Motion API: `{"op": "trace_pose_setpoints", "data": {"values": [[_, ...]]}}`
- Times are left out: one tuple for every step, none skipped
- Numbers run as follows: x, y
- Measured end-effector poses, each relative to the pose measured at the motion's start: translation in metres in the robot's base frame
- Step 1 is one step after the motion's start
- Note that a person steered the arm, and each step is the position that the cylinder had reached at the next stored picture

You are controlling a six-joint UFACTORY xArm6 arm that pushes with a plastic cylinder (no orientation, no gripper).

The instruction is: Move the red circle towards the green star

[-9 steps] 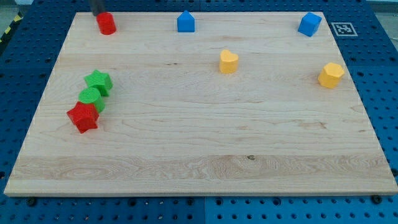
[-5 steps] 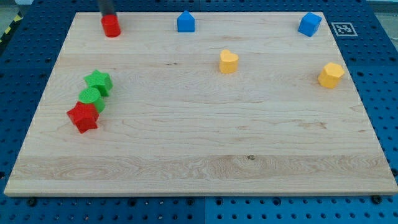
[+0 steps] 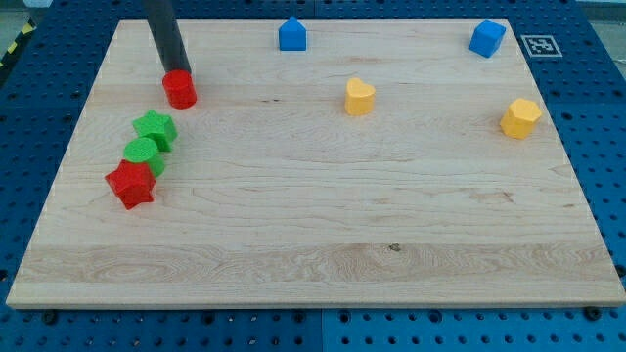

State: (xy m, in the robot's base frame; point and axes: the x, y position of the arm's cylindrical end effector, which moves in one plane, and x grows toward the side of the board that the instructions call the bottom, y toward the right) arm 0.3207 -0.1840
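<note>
The red circle (image 3: pixel 180 90) sits on the wooden board (image 3: pixel 323 215) at the upper left. My tip (image 3: pixel 175 72) rests against the top side of the red circle, with the dark rod rising towards the view's top. The green star (image 3: pixel 155 128) lies a short way below and left of the red circle, not touching it.
A green circle (image 3: pixel 143 154) and a red star (image 3: pixel 130 184) sit in a row just below the green star. A blue house-shaped block (image 3: pixel 291 34) and a blue block (image 3: pixel 486 38) lie along the top edge. A yellow heart (image 3: pixel 359 97) and a yellow block (image 3: pixel 520 117) lie to the right.
My tip has pushed the red circle down from the board's top edge towards the green star. The other blocks have not moved.
</note>
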Motion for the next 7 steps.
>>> {"op": "trace_pose_setpoints", "data": {"values": [[0.014, 0.014], [0.018, 0.017], [0.019, 0.036], [0.025, 0.038], [0.048, 0.049], [0.051, 0.049], [0.051, 0.022]]}}
